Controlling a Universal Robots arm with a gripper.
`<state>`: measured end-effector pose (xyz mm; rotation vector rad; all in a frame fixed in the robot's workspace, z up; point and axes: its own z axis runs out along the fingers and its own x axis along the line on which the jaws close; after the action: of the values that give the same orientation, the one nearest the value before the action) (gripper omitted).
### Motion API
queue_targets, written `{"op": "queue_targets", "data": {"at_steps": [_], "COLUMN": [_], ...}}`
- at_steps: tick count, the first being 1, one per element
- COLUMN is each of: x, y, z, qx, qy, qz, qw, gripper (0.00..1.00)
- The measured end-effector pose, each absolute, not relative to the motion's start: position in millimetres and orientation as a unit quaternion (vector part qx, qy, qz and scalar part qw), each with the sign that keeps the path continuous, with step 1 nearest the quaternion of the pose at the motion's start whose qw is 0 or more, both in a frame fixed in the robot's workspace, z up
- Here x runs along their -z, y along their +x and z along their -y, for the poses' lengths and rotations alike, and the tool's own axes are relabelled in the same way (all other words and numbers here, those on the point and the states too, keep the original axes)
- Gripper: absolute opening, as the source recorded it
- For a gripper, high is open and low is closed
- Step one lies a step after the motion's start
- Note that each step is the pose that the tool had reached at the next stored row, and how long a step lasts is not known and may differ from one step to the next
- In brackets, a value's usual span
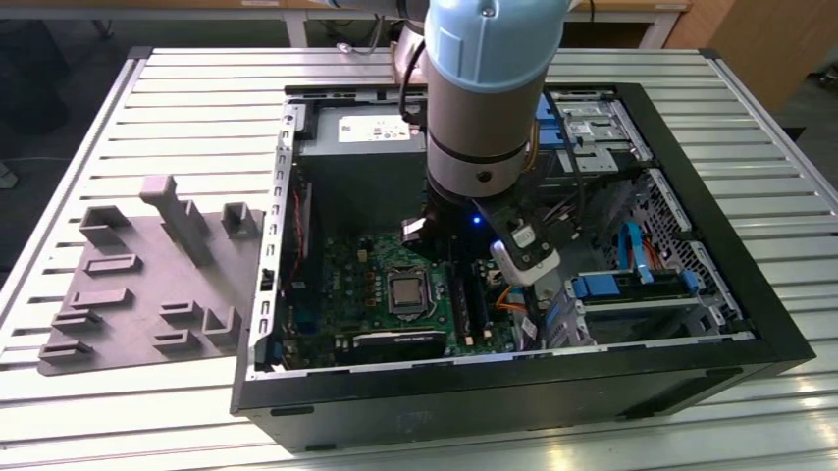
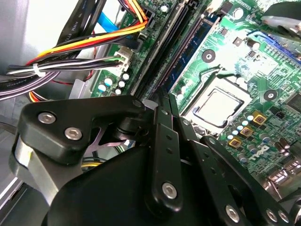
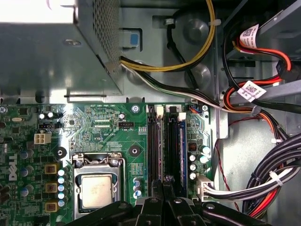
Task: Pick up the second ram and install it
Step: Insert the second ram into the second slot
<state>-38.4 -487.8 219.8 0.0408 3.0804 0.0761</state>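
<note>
The light blue and silver arm comes down from the top centre of the exterior view, its wrist near the frame's middle. In both wrist views the black gripper points away from the camera, fingers pressed close together.

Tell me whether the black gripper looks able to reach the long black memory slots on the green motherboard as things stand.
Probably yes. In the first wrist view the black gripper hangs directly over the long black memory slots, nothing between them; the bundled cables lie off to one side.
</note>
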Motion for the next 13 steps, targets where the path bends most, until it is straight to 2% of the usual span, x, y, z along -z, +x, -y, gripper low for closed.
{"op": "queue_targets", "data": {"at_steps": [13], "x": [-216.5], "y": [-38.4], "z": [487.8], "qx": [-0.026], "qy": [0.013], "qz": [-0.999], "qw": [0.03], "gripper": [0.12]}}
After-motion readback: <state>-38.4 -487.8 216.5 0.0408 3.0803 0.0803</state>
